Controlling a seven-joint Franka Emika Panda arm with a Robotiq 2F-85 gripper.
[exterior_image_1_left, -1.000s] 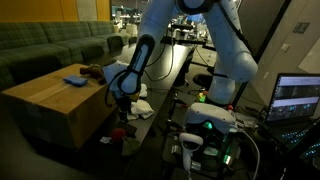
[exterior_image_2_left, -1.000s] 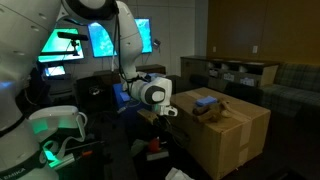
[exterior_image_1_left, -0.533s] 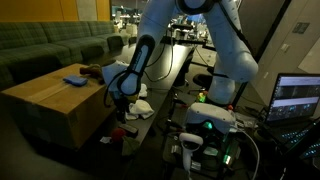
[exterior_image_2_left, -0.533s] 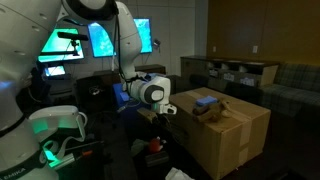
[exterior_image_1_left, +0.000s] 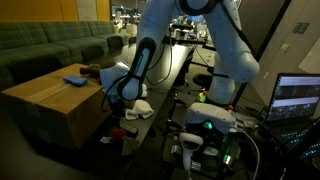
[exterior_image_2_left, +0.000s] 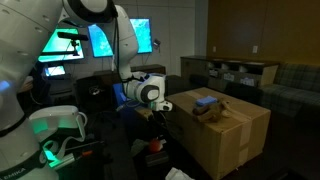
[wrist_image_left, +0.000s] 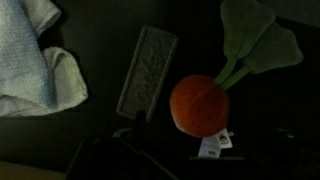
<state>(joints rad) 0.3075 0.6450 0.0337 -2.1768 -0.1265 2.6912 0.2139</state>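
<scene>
My gripper (exterior_image_1_left: 119, 104) (exterior_image_2_left: 159, 122) hangs beside a cardboard box, just above the dark table. It looks open and empty, with its dark fingers barely visible at the bottom of the wrist view (wrist_image_left: 196, 166). Right below it lies an orange-red plush vegetable (wrist_image_left: 200, 104) with green leaves (wrist_image_left: 252, 40) and a white tag. It shows as a small red spot in both exterior views (exterior_image_1_left: 119, 131) (exterior_image_2_left: 153, 146). A grey rectangular pad (wrist_image_left: 147, 72) lies next to the toy.
A white cloth (wrist_image_left: 35, 62) (exterior_image_1_left: 139, 107) lies on the table by the pad. The cardboard box (exterior_image_1_left: 48, 100) (exterior_image_2_left: 228, 128) carries a blue cloth (exterior_image_1_left: 74, 79) (exterior_image_2_left: 205, 100) and a brown plush (exterior_image_1_left: 92, 71). Monitors, cables and the robot base crowd the other side.
The wrist has shifted slightly toward the box and the toy below. The toy and cloth have not moved, but the pad has tipped and settled on the table.
</scene>
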